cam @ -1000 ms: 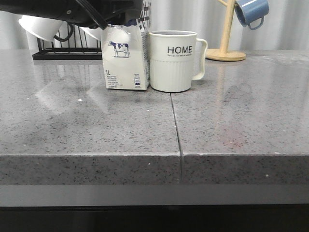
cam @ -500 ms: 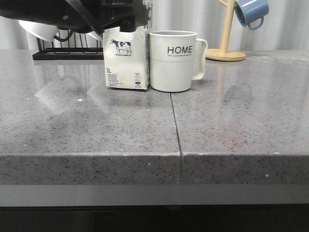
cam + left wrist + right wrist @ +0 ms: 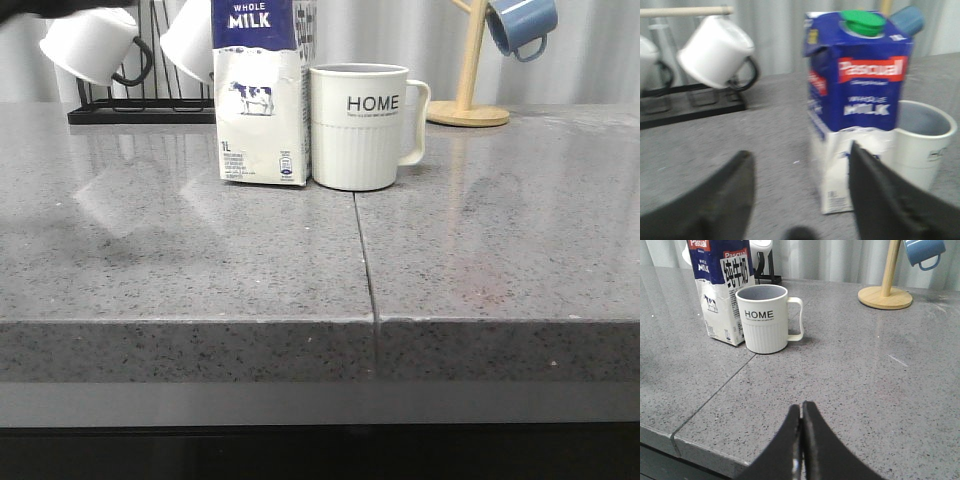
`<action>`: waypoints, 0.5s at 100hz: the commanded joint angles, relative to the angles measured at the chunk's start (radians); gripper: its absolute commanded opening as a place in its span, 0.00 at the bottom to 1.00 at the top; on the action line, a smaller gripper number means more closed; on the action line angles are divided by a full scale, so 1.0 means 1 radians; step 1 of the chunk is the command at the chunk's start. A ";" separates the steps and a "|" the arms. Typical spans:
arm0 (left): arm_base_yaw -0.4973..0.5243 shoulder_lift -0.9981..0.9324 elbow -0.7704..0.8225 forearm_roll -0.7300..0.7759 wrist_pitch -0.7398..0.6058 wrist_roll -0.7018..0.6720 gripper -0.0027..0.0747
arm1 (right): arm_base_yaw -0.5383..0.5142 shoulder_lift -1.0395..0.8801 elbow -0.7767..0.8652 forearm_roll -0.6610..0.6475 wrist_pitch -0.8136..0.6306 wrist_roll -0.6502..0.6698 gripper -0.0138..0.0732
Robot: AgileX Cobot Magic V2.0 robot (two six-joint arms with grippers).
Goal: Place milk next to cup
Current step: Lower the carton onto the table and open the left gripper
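The tall white cardboard milk carton with a dark blue top (image 3: 262, 92) stands upright on the speckled grey stone tabletop (image 3: 200, 270), just beside the cream-white ribbed ceramic mug printed "HOME" (image 3: 360, 126), on the side away from its handle. Only the left wrist view shows the carton's green screw cap (image 3: 863, 22). The left hand (image 3: 802, 200) is spread wide, gripping nothing; the right hand (image 3: 801, 440) has its fingers pressed together.

Milk (image 3: 262, 95) top cropped, front view

Glossy speckled grey stone countertop (image 3: 200, 270), printed paperboard milk (image 3: 262, 100), matt ribbed ceramic cup (image 3: 360, 125), wooden stand (image 3: 468, 70).
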 commanded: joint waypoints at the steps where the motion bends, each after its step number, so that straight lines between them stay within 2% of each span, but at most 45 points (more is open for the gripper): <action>1: 0.078 -0.095 -0.015 -0.005 0.033 -0.002 0.26 | 0.000 0.008 -0.027 -0.007 -0.079 -0.004 0.08; 10: 0.150 -0.163 -0.001 -0.005 0.103 -0.002 0.07 | 0.000 0.008 -0.027 -0.007 -0.079 -0.004 0.08; 15: 0.190 -0.200 0.007 -0.005 0.135 -0.002 0.00 | 0.000 0.008 -0.027 -0.007 -0.079 -0.004 0.08; 29: 0.295 -0.308 0.040 0.034 0.208 -0.001 0.01 | 0.000 0.008 -0.027 -0.007 -0.079 -0.004 0.08; 50: 0.393 -0.495 0.115 0.082 0.307 -0.001 0.01 | 0.000 0.008 -0.027 -0.007 -0.079 -0.004 0.08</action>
